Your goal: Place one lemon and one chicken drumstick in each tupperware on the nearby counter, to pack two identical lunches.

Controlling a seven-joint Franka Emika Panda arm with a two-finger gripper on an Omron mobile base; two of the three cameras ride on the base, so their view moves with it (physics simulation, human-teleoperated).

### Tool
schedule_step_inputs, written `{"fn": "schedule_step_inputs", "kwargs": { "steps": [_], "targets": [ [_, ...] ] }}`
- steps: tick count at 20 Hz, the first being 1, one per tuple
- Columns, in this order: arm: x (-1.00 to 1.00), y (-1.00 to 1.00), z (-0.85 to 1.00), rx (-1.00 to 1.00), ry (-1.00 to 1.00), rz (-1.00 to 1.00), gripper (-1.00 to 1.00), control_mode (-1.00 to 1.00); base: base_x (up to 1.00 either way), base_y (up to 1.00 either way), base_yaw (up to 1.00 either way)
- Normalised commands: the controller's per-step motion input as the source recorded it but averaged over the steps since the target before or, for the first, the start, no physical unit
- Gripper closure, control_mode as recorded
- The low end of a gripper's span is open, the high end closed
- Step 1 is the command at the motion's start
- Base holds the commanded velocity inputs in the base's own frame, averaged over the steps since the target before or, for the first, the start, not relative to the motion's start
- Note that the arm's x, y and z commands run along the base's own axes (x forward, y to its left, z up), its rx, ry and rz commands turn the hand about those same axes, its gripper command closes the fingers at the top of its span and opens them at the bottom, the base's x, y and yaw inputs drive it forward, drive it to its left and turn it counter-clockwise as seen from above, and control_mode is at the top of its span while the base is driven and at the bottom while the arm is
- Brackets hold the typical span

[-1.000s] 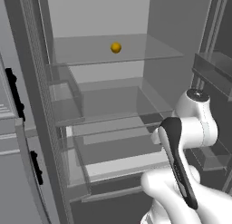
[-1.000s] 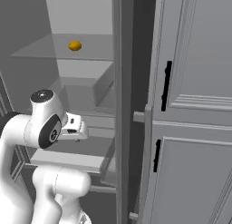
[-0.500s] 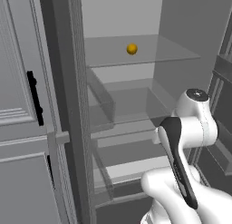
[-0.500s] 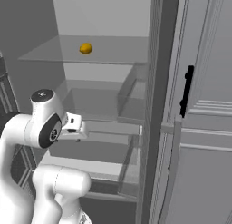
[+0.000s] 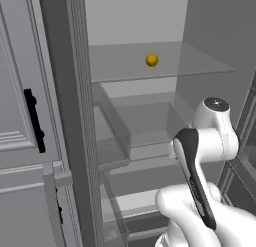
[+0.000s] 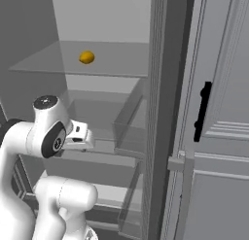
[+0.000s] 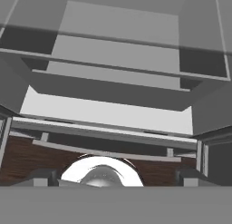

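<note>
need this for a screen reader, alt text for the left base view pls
A lemon sits alone on a glass shelf inside an open fridge. The white robot arm rises at lower right, and a grey cabinet door with a black handle stands at left.

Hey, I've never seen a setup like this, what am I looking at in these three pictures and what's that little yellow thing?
This is a computer-rendered kitchen. The white machine is a robot arm on a base that can drive. Two pictures come from cameras on that base, behind the arm to its left and to its right, so they show the same scene from two sides. The third comes from a camera on the robot's hand, looking down into the lower part of an open fridge.

The arm faces the open fridge. The yellow thing is a lemon, lying alone on the upper glass shelf. Below it are see-through drawers. The grey panelled door with a black bar handle stands beside the fridge.

Nothing shows between the fingers; whether they are open or shut is unclear.
</note>
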Motion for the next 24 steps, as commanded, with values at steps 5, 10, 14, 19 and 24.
{"fn": "schedule_step_inputs", "kwargs": {
  "steps": [5,10,14,19,24],
  "targets": [
    [-0.05,0.0,0.1,0.0,-0.07,0.0,-1.0,-1.0,-0.06,0.0,0.0],
    [-0.14,0.01,0.95,-0.15,-0.55,0.04,-1.0,-1.0,0.0,0.0,0.0],
    [0.06,0.23,0.9,-0.11,-0.5,0.05,-1.0,-1.0,0.0,0.0,0.0],
    [0.4,0.14,0.87,0.16,-0.18,-0.03,-1.0,-1.0,0.0,0.0,0.0],
    [0.46,0.0,0.98,0.41,0.16,-0.05,-1.0,-1.0,0.0,0.0,0.0]
  ]
}}
